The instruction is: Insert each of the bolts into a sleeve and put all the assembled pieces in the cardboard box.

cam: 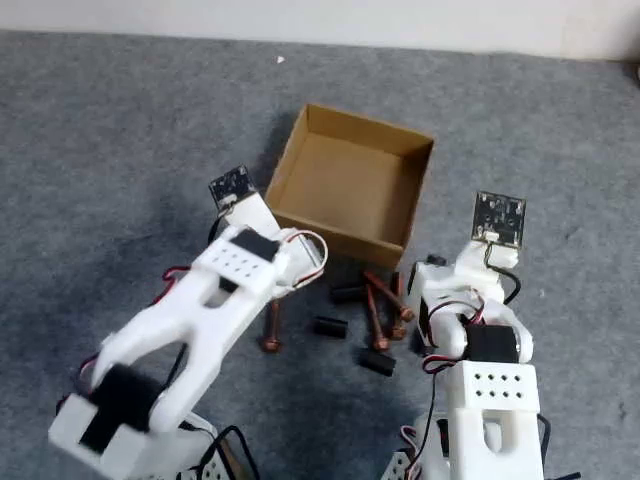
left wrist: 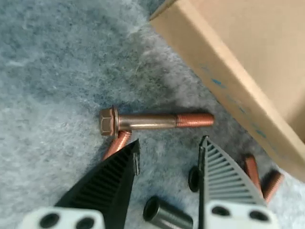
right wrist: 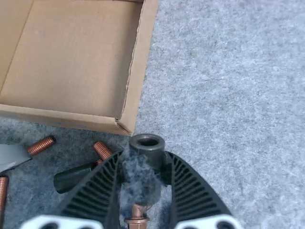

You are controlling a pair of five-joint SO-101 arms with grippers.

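Note:
My left gripper (left wrist: 170, 152) hangs open just above the grey carpet. A copper bolt (left wrist: 157, 120) lies crosswise a little past its fingertips, and a second bolt (left wrist: 116, 144) pokes out from under one finger. Two black sleeves (left wrist: 167, 214) lie below the open jaws. My right gripper (right wrist: 143, 167) is shut on an upright black sleeve (right wrist: 147, 145). A copper bolt head (right wrist: 137, 214) shows beneath that sleeve, and I cannot tell whether it is inside. The cardboard box (cam: 330, 235) stands open behind the parts, with the left arm (cam: 240, 265) and right arm (cam: 470, 300) on either side.
Between the arms lie more bolts (cam: 378, 310) and loose sleeves (cam: 330, 326) on the carpet, close to the box's front wall. One bolt (cam: 272, 325) lies beside the left arm. Grey carpet stretches to the far left and right of the box.

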